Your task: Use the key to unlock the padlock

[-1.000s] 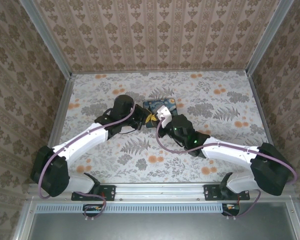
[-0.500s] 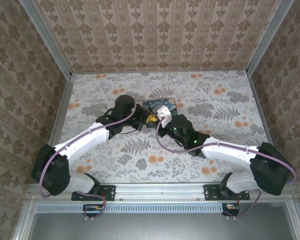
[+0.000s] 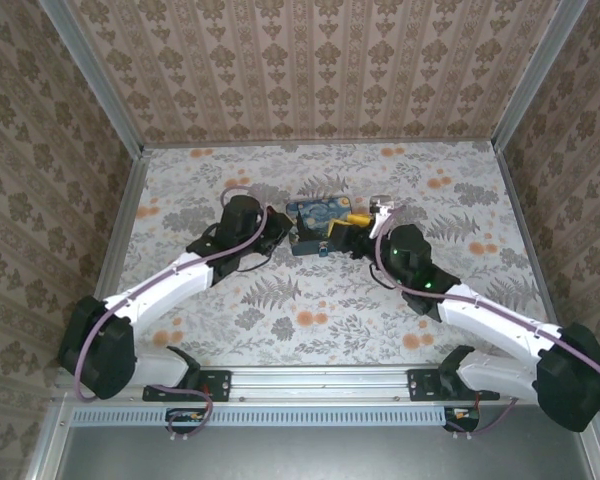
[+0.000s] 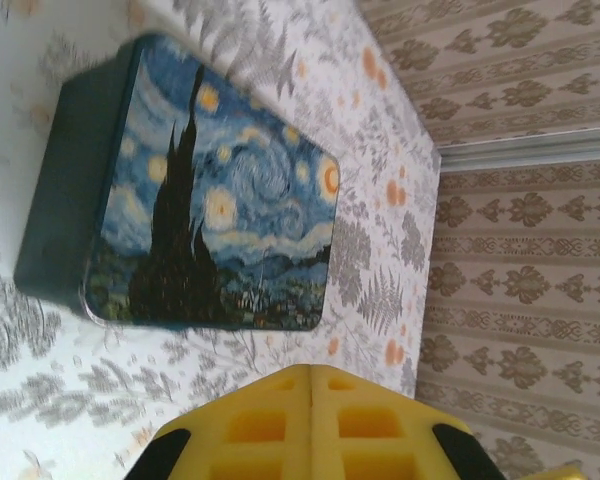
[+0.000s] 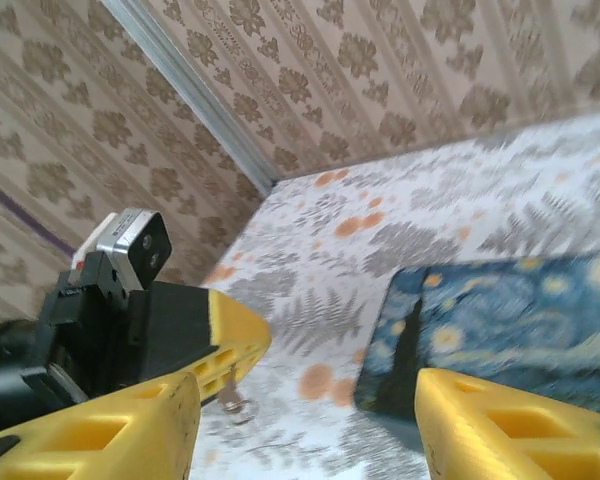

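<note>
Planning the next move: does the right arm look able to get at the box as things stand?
Probably yes. The right gripper, jaws open, is above the box's right part; the left gripper, shut, sits at the box's other side.

**Lost to blur and edges**

The key (image 5: 232,401) is perhaps the blurred metal speck under the left gripper (image 5: 252,345), left of the painted box (image 5: 500,320). The box's right side runs off the right wrist view. Below the box, the left wrist view's edge cuts the yellow fingers (image 4: 260,430).
</note>
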